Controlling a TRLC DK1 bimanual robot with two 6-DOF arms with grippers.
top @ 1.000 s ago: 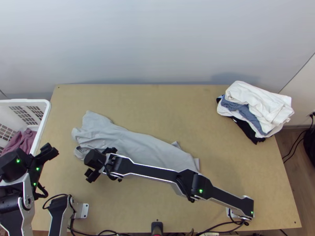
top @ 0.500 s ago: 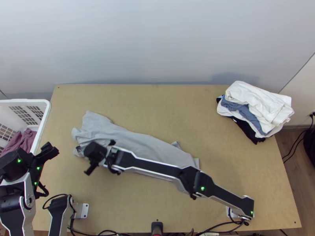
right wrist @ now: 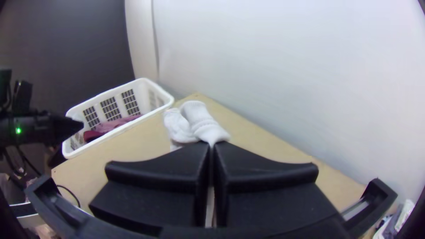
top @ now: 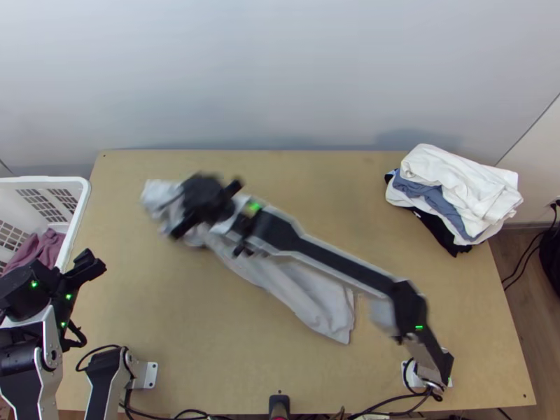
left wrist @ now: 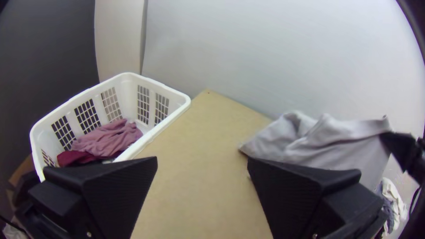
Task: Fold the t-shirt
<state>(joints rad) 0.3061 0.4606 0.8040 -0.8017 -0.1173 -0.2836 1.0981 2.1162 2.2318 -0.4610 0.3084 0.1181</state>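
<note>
Right wrist view, right gripper (top: 203,199), pinched shut on t-shirt (right wrist: 202,123)

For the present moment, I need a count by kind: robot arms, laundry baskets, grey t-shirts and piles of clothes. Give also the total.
Robot arms: 2
Laundry basket: 1
Grey t-shirt: 1
Pile of clothes: 1
Total: 5

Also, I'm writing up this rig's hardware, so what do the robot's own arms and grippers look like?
The left arm and right arm have black segments edged in silver-grey, with black joints and small green lights. Thin black cables loop beside them. The left gripper and right gripper are black, each with two wide, flat jaws.
</note>
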